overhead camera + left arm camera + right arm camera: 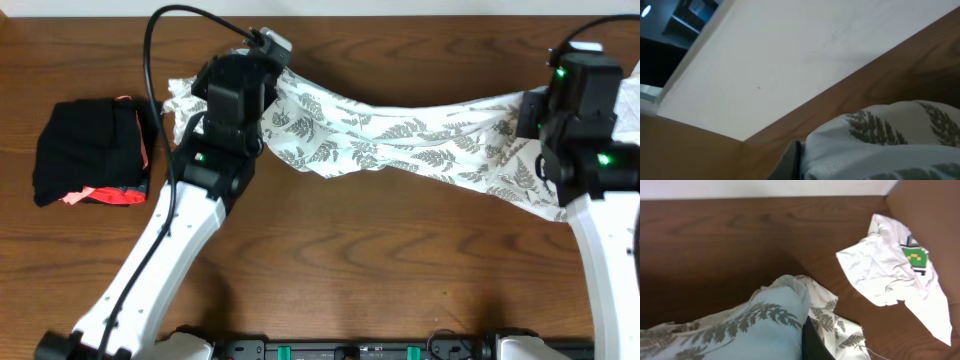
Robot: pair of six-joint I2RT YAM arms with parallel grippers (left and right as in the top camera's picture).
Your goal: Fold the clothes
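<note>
I see the dress (400, 140) stretched across the upper middle of the overhead frame, a long band of fern-print fabric running from the left arm to the right arm over the brown worktop (400, 250). Its left end bunches up around the left pincer (243, 82), with a bit of white edge spilling out to the left of the wrist. The right end widens out under the right pincer (560, 105) and drapes down towards the lower right of the frame.

Both pincers are pressed together, each pinching the dress. In the left wrist view one dark finger (791, 161) shows at the bottom edge with printed fabric bulging right against it. In the right wrist view a dark finger (814, 344) sits at the bottom, fabric heaped on its left and more trailing to its right.

A black bundle (90, 150) with coral trim lies at the left of the overhead frame, apart from the dress. A crumpled white cloth (885, 275) with a green patch lies at the right of the right wrist view
</note>
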